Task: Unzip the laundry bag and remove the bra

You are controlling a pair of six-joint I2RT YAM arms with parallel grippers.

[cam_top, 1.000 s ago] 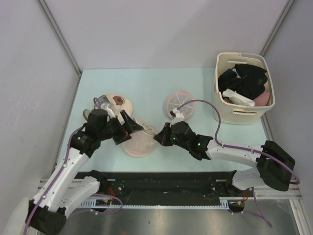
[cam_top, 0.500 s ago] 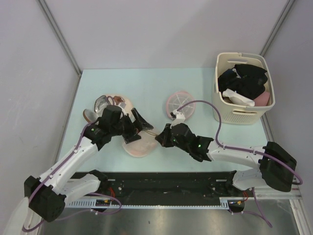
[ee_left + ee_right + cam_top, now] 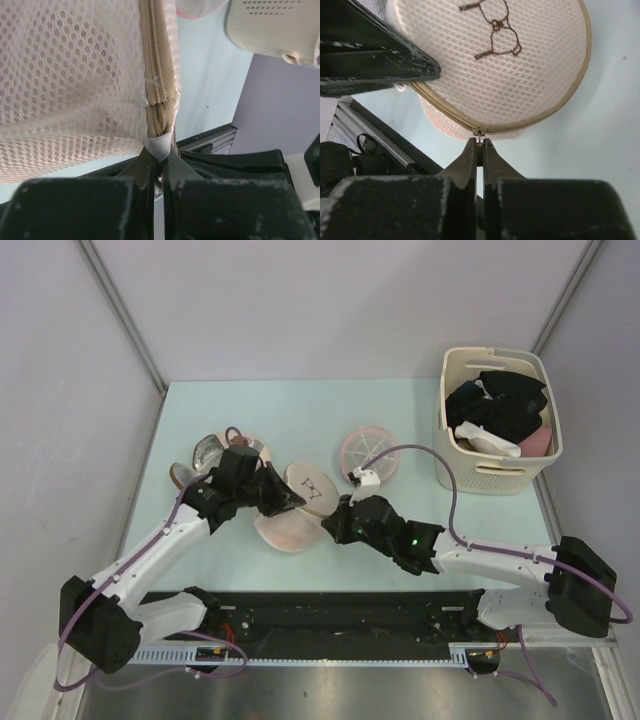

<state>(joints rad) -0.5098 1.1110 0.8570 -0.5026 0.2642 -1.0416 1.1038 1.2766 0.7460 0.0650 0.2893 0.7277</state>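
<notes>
your left gripper, wide open a moment ago, is now pinching the white tab at the zip's end while your right gripper is clamping the zipper pull, so the laundry bag, sitting tipped between them on the table, is getting braced for unzipping.
</notes>
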